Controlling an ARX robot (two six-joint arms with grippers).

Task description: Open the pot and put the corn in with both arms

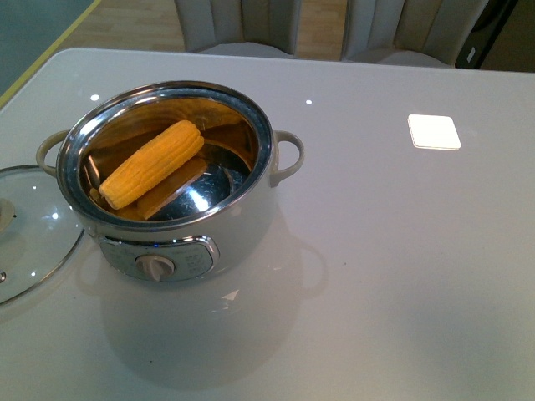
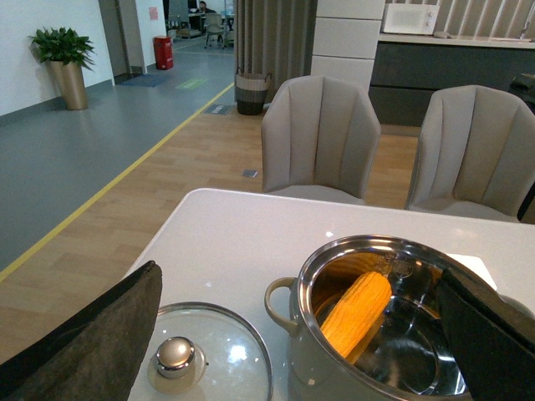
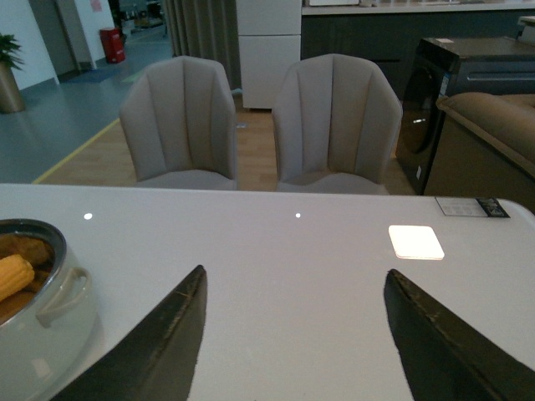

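One corn [image 1: 151,163] in one pot [image 1: 242,219] — lid [image 1: 33,230] off.

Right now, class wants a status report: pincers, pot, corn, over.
Left pincer open, empty. Right pincer open, empty. Pot uncovered, corn lying inside, glass lid on the table beside it. Nothing in the way.

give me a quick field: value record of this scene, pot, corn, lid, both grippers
pot: cream-white, on the white table, uncovered, control knob facing the front camera
corn: one yellow cob inside the pot's steel bowl, lying slanted
lid: glass, flat on the table beside the pot on the robot's left, knob up
left gripper: open, holding nothing, over the lid and pot
right gripper: open, holding nothing, over bare table, pot off to its side
task state: lid off, corn in pot
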